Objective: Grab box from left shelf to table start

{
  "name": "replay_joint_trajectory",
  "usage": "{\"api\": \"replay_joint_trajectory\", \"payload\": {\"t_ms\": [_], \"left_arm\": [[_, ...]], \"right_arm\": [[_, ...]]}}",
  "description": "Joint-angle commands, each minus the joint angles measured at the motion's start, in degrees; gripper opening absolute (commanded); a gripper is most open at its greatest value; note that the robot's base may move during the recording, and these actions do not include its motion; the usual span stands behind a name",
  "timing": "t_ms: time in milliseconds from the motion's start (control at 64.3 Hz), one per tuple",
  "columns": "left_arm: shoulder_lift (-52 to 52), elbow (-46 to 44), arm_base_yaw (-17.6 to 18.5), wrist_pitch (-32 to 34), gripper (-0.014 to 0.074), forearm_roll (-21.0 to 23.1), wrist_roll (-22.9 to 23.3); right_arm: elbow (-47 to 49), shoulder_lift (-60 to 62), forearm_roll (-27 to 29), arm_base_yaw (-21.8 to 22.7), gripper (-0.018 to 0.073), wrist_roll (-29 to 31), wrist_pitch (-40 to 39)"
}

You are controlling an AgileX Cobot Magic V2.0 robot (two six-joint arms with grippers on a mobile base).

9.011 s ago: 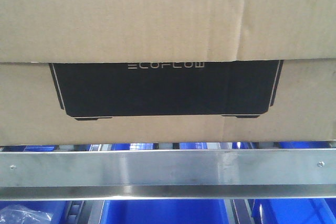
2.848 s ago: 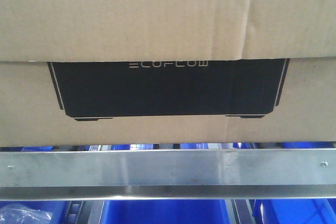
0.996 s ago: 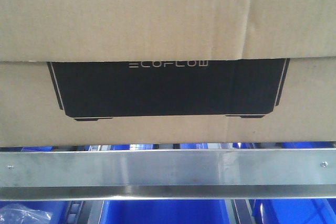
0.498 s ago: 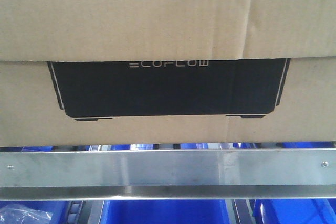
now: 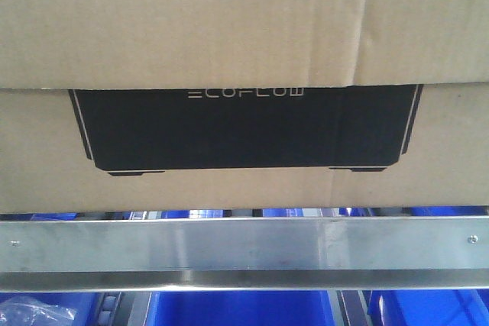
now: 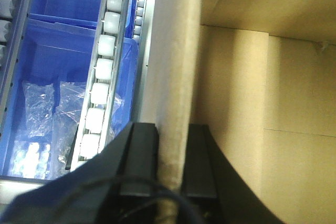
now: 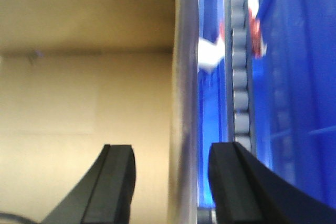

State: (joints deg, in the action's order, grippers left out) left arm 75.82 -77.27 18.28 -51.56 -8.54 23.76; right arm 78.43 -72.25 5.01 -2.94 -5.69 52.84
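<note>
The brown cardboard box (image 5: 244, 28) with its black ECOFLOW panel (image 5: 244, 127) fills the front view and rests on the left shelf, just above its steel front rail (image 5: 244, 243). In the left wrist view my left gripper (image 6: 172, 156) is shut on the box's upright side wall (image 6: 176, 77), one finger (image 6: 140, 153) outside and one inside. In the right wrist view my right gripper (image 7: 170, 174) is open and straddles the box's other side wall (image 7: 182, 103), with gaps on both sides. The table is out of view.
Blue plastic bins (image 5: 229, 309) sit under the rail. A roller track (image 6: 100, 93) and a blue bin with clear bags (image 6: 42, 114) lie just left of the box. Another roller track (image 7: 239, 77) and blue bins (image 7: 294, 77) lie to its right.
Since nine seconds ago the black panel's right edge and the flap seam sit slightly further right in the front view. Over the last second nothing visibly moves.
</note>
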Motion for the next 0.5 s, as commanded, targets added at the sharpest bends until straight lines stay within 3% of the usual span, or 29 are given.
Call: {"api": "replay_joint_trajectory", "payload": {"t_ms": [0, 249, 374, 482], "left_arm": [[-1.5, -1.7, 0.2, 2.2, -0.0102, -0.9, 1.8], [-1.5, -1.7, 0.2, 2.2, -0.0102, -2.3, 1.5], [-1.5, -1.7, 0.2, 2.2, -0.0102, -2.2, -3.5], [-1.5, -1.7, 0.2, 2.2, -0.0102, -2.2, -3.9]], "right_arm": [[2.2, -0.2, -1.9, 0.2, 0.0434, 0.3, -2.5], [2.2, -1.9, -3.0, 0.2, 0.0434, 0.9, -0.8], [2.2, -1.9, -3.0, 0.2, 0.0434, 3.7, -0.1], [2.2, -1.9, -3.0, 0.2, 0.0434, 3.7, 0.4]]}}
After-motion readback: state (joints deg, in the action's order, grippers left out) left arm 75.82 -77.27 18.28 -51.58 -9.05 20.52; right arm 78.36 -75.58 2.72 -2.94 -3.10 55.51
